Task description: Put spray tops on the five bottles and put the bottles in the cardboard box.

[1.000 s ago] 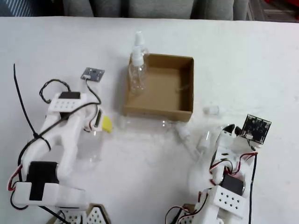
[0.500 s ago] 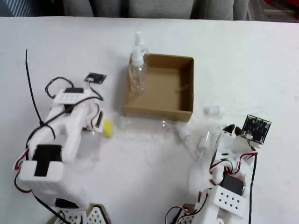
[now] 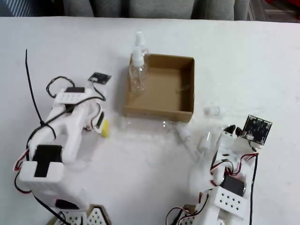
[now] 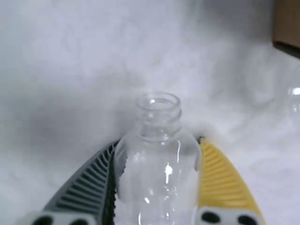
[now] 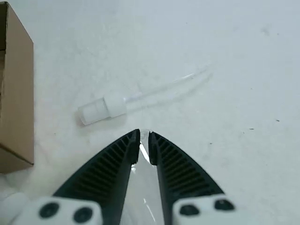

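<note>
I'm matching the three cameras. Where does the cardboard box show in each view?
High view: cardboard box mid-table, ahead of both arms.
Left wrist view: its corner beyond the held bottle, on the yellow finger's side.
Right wrist view: its wall beside the loose spray top.
Shared landmark: the white table.

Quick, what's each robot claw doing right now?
Left gripper: closed on a clear bottle with no top.
Right gripper: closed on a clear piece; what it is cannot be told.

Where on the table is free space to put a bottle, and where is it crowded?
Free: the table right of the cardboard box, and the near strip between the left arm and right arm. Crowded: the box's near side, where a loose spray top lies.
</note>
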{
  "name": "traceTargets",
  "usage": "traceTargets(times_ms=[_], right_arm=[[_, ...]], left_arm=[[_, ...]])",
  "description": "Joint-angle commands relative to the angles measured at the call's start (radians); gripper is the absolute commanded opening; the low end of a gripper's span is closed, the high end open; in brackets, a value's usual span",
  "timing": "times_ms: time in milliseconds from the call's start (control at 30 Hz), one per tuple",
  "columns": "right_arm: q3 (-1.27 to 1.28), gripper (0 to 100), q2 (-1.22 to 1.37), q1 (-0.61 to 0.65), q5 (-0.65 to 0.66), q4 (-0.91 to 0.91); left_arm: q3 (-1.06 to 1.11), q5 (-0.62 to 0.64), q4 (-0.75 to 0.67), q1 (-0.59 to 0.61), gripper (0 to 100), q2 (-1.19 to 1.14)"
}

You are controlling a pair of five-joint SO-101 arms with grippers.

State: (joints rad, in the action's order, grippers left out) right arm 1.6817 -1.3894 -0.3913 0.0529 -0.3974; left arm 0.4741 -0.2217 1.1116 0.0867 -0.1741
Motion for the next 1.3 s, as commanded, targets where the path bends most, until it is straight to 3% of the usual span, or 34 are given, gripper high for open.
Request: traceTargets(times_ms=[0, 100, 333, 633, 767, 900, 1133, 1267], right_arm=[[0.008, 1.6, -0.013, -0.001, 0.051, -0.008], [-0.031, 1.6, -0.005, -0.002, 0.133, -0.070], [-0.282, 1.5, -0.004, 0.035, 0.144, -0.432], [-0.482, 1.7, 0.031, 0.199, 0.146, -0.608], [-0.589, 1.8, 0.206, 0.351, 0.163, -0.668], [-0.721, 1.8, 0.449, 0.479, 0.290, -0.748], [-0.941, 2.1, 0.828, 0.507, 0.419, -0.816], [-1.000, 10.4, 0.984, 0.527, 0.496, -0.816]], left_arm=[[0.037, -0.014, -0.044, 0.007, 3, 0.104], [0.133, -0.014, -0.141, 0.010, 3, 0.196], [0.308, -0.017, -0.287, 0.016, 3, 0.374], [0.327, -0.021, -0.328, 0.048, 4, 0.387], [0.328, -0.021, -0.334, 0.058, 4, 0.386], [0.327, -0.021, -0.334, 0.059, 4, 0.386], [0.334, -0.021, -0.359, 0.059, 4, 0.386], [0.334, -0.021, -0.361, 0.059, 4, 0.386]])
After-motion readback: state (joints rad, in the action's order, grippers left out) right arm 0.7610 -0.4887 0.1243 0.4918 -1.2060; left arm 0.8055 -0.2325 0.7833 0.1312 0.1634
